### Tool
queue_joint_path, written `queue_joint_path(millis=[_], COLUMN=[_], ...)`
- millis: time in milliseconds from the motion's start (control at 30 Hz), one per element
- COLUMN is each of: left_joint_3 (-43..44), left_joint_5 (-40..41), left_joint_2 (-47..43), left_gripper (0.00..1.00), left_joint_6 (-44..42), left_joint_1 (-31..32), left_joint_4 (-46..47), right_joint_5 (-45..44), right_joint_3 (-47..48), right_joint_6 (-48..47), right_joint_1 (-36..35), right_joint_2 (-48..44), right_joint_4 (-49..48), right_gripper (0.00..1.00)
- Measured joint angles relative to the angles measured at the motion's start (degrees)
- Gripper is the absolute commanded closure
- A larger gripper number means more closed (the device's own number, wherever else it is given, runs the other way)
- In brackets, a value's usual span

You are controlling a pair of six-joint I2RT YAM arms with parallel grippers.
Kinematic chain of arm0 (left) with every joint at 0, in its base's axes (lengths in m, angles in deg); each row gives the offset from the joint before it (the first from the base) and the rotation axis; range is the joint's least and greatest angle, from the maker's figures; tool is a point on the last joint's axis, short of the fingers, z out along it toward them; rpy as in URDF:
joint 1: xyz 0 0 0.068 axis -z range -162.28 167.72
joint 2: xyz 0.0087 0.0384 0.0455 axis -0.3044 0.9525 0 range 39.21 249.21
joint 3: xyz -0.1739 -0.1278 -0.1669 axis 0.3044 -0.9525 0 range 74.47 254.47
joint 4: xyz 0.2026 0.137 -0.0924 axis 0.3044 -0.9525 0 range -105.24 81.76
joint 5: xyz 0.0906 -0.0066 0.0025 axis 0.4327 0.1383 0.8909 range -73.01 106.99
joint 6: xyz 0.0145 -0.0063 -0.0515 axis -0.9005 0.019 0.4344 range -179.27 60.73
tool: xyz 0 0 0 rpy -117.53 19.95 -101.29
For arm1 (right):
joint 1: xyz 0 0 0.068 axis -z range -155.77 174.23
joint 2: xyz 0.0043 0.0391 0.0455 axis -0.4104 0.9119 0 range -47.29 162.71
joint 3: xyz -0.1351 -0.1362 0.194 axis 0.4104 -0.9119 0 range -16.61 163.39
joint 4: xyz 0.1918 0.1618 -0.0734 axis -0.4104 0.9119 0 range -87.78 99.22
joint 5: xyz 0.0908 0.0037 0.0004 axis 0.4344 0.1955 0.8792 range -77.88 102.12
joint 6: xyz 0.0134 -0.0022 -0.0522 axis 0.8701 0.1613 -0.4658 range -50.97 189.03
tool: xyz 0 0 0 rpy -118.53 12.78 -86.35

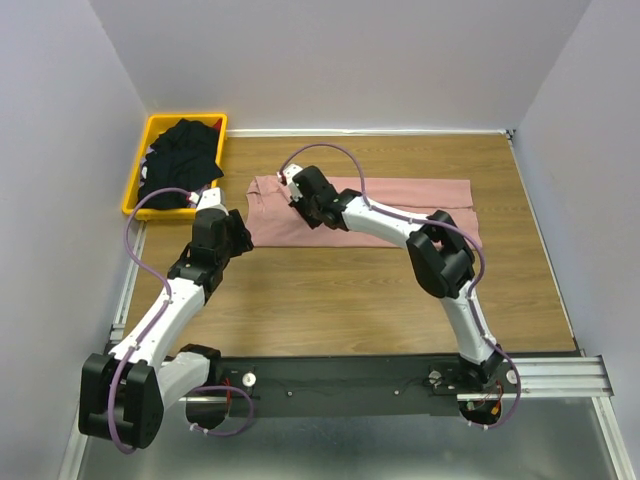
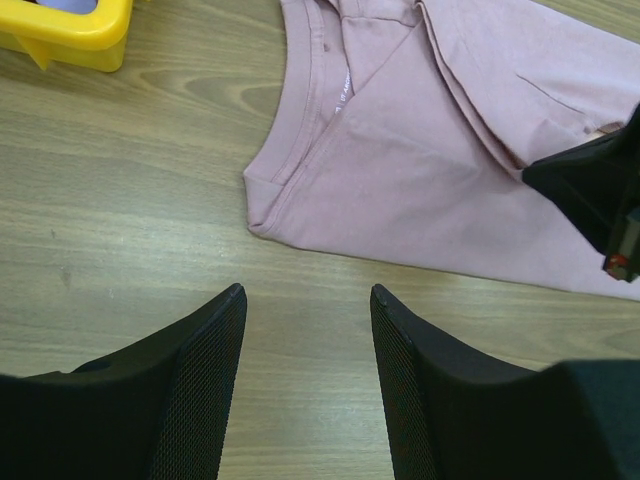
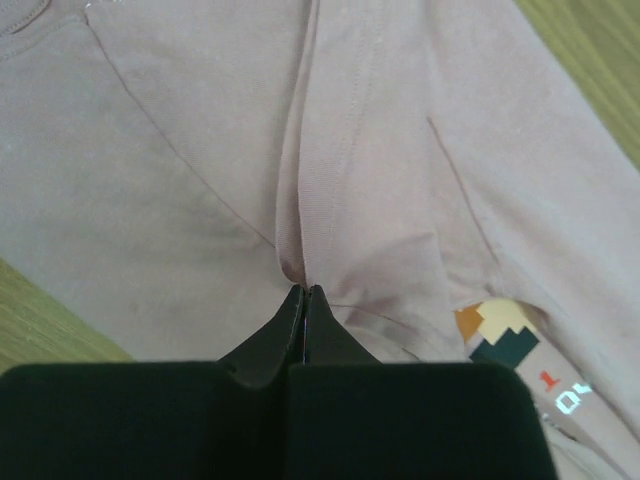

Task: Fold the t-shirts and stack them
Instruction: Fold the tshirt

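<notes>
Progress early: pink shirt [image 1: 420, 190], centre frame, folded lengthwise; right gripper [image 3: 303, 292] clenched on its crease, left gripper [image 2: 306, 292] released; black shirts [image 1: 185, 150] heaped unfolded in bin [image 1: 133, 185], upper left.

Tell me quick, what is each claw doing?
Left claw: open, holding nothing.
Right claw: shut, pinching a fold of the pink shirt.

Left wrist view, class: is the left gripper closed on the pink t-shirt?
No: the left gripper is open above the wooden table, just short of the pink t-shirt.
</notes>
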Motion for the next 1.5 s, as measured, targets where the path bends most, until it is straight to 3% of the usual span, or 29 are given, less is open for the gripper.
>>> queue_joint_path(millis=[800,900,967,1067,1267,1500], left_joint_3=[0.0,0.0,0.0,0.0,1.53,10.69], left_joint_5=[0.0,0.0,0.0,0.0,-1.49,-5.92], left_joint_2=[1.51,1.7,1.73,1.77,4.44,15.72], left_gripper=[0.4,0.4,0.39,0.4,0.41,0.51], left_joint_6=[-0.07,-0.11,-0.15,-0.17,0.0,1.2], left_joint_1=[0.0,0.0,0.0,0.0,0.0,0.0], left_joint_4=[0.04,0.04,0.04,0.07,0.96,3.76], right_joint_5=[-4.2,-4.2,-4.15,-3.89,-0.63,16.48], right_joint_3=[-3.87,-3.87,-3.91,-4.0,-4.0,-0.61], right_joint_6=[-1.95,-1.97,-2.01,-1.31,3.13,19.39], right_joint_1=[-0.02,-0.02,0.0,0.0,0.94,9.31], right_joint_2=[-2.64,-2.64,-2.64,-2.64,-3.96,-6.88], right_joint_4=[0.02,0.02,0.02,0.02,0.44,-0.98], right_gripper=[0.99,0.9,0.73,0.62,0.61,0.61])
